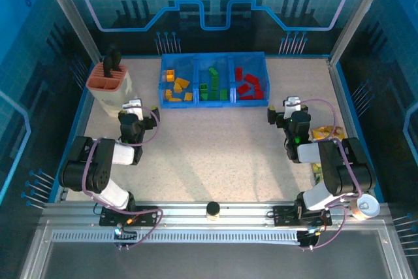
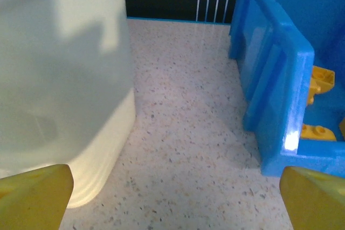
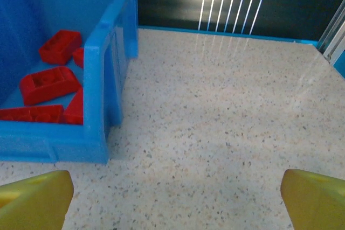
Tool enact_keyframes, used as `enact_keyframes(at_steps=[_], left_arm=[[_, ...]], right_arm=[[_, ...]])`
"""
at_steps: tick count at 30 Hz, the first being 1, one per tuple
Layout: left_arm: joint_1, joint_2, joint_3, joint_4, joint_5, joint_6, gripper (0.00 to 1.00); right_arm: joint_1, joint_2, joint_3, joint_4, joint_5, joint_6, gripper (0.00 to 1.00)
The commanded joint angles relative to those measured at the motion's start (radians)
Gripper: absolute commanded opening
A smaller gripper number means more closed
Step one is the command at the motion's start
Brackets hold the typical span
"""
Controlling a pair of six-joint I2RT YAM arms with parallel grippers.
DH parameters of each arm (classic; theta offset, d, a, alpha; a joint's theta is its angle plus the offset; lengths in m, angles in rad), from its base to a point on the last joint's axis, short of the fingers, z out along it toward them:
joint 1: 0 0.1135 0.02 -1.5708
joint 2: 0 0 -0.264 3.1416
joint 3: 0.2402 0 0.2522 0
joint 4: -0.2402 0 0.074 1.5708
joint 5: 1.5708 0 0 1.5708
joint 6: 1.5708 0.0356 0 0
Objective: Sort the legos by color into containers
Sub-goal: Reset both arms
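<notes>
Your left claw and right claw stand wide, empty, flanking the low blue plastic three-bin tray lying crosswise on the far tabletop; its walls cut off some sorted small studded bricks.

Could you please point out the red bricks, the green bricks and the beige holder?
red bricks point(image 3: 48, 84), right wrist view, middle brick
green bricks point(image 1: 213, 87), top view, middle brick
beige holder point(image 1: 107, 80), top view, terracotta top
</notes>
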Motion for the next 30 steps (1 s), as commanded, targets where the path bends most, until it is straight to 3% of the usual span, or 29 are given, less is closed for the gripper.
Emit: enact_keyframes(at_steps=[1, 9, 13, 14, 16, 18, 19, 21, 22, 23, 24, 30], left_arm=[[-0.002, -0.012, 0.0, -0.012, 0.039, -0.018, 0.99], [-0.043, -0.005, -0.089, 0.168, 0.065, 0.043, 0.99], [-0.047, 0.021, -0.158, 0.32, 0.05, 0.045, 0.99], [-0.049, 0.04, -0.184, 0.394, 0.046, 0.046, 0.99], [-0.049, 0.032, -0.19, 0.392, 0.06, 0.045, 0.99], [-0.056, 0.037, -0.174, 0.384, 0.068, 0.062, 0.99], [-0.058, 0.028, -0.149, 0.339, 0.063, 0.064, 0.99], [-0.038, -0.013, 0.022, -0.031, 0.024, 0.024, 0.99], [0.046, -0.042, 0.039, -0.149, 0.191, -0.033, 0.99], [0.055, -0.016, 0.023, -0.066, 0.218, -0.034, 0.99], [0.03, -0.012, 0.022, -0.046, 0.173, -0.01, 0.99], [0.027, -0.017, 0.025, -0.068, 0.176, -0.009, 0.99]], right_arm=[[0.007, 0.002, -0.005, -0.012, -0.002, 0.005, 1.0], [0.028, 0.002, -0.025, 0.029, 0.007, -0.021, 1.0], [0.038, 0.018, -0.177, 0.334, 0.059, -0.013, 1.0], [0.021, 0.038, -0.211, 0.422, 0.025, -0.008, 1.0], [0.014, 0.052, -0.228, 0.471, 0.011, -0.007, 1.0], [0.016, 0.026, -0.195, 0.377, 0.03, -0.001, 1.0], [0.017, 0.006, -0.14, 0.243, 0.056, 0.01, 1.0], [0.0, -0.02, 0.027, -0.108, 0.004, 0.027, 1.0], [-0.019, -0.004, 0.008, -0.052, -0.04, 0.024, 1.0], [-0.007, 0.008, -0.003, -0.005, -0.017, 0.014, 1.0], [-0.008, 0.001, -0.001, -0.026, -0.02, 0.019, 1.0], [-0.009, 0.002, -0.007, -0.012, -0.023, 0.015, 1.0]])
